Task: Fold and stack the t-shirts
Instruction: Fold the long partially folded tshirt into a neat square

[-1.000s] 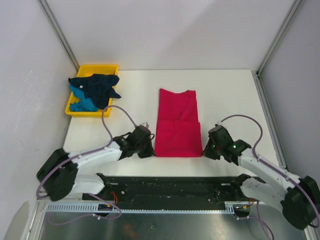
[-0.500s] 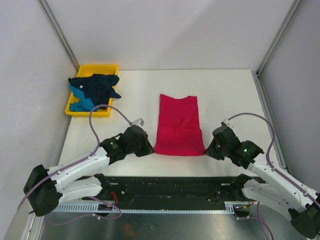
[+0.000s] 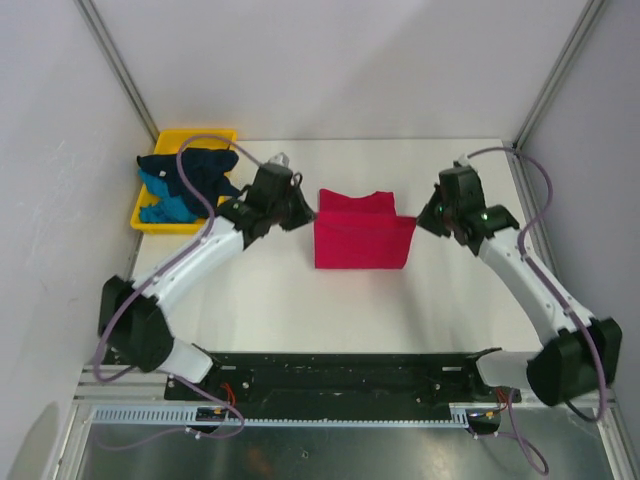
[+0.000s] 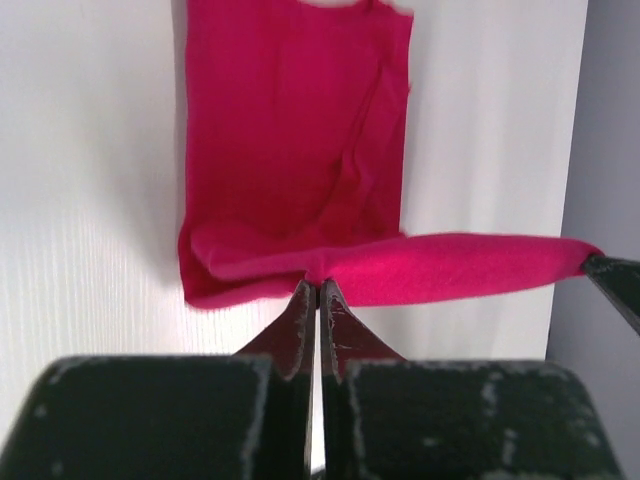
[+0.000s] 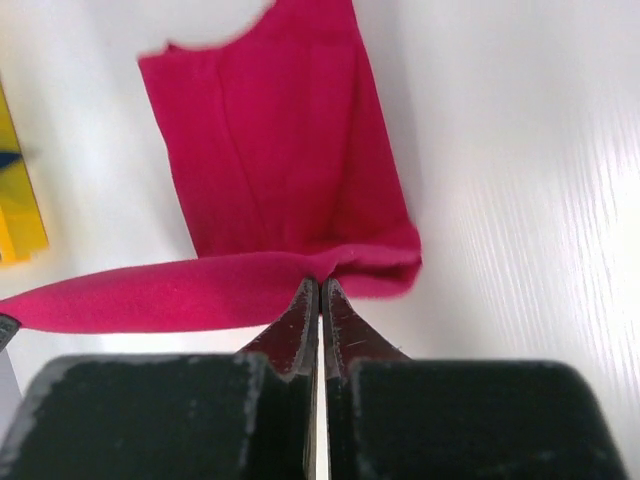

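Observation:
The crimson-pink t-shirt (image 3: 362, 240) lies mid-table, its near edge lifted and carried back over itself. My left gripper (image 3: 305, 213) is shut on its left corner and my right gripper (image 3: 425, 217) is shut on its right corner. In the left wrist view the gripper (image 4: 318, 285) pinches the raised hem of the shirt (image 4: 290, 150). In the right wrist view the gripper (image 5: 319, 283) pinches the opposite end of the shirt (image 5: 270, 160). The dark navy t-shirt (image 3: 200, 172) lies on the teal-blue t-shirt (image 3: 160, 208) at the back left.
The navy and teal shirts sit in a yellow tray (image 3: 215, 135) at the table's back left corner; it also shows in the right wrist view (image 5: 18, 215). Metal frame posts stand at the back corners. Grey walls close in left and right.
Both grippers have lifted the shirt's near edge and carried it away from the arm bases toward the collar end, so the shirt is doubling over. Both arms have stretched out far.

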